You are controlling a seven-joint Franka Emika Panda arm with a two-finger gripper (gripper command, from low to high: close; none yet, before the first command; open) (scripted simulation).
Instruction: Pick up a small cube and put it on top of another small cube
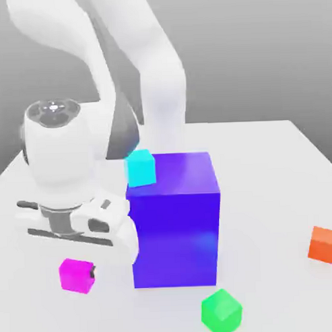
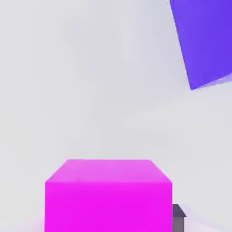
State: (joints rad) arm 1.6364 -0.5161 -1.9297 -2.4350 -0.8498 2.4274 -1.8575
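The white Panda arm (image 1: pixel 61 172) bends low over the counter (image 1: pixel 277 185), its hand down at the exterior view's left of the big blue-purple block (image 1: pixel 176 219). Right below that hand sits the small magenta-pink cube (image 1: pixel 77 275), and the pincer (image 1: pixel 91 271) is pinching it; a dark fingertip (image 1: pixel 94 271) shows pressed against the cube's side. The hand view puts the same magenta cube (image 2: pixel 108 197) close up, a dark finger (image 2: pixel 178 216) hard against its edge, the blue-purple block (image 2: pixel 204 41) off beyond it. A cyan cube (image 1: pixel 140 167) rests on the block's top corner. A green cube (image 1: pixel 221 311) lies in front of the block, and an orange cube (image 1: pixel 324 244) sits well apart toward the exterior view's right.
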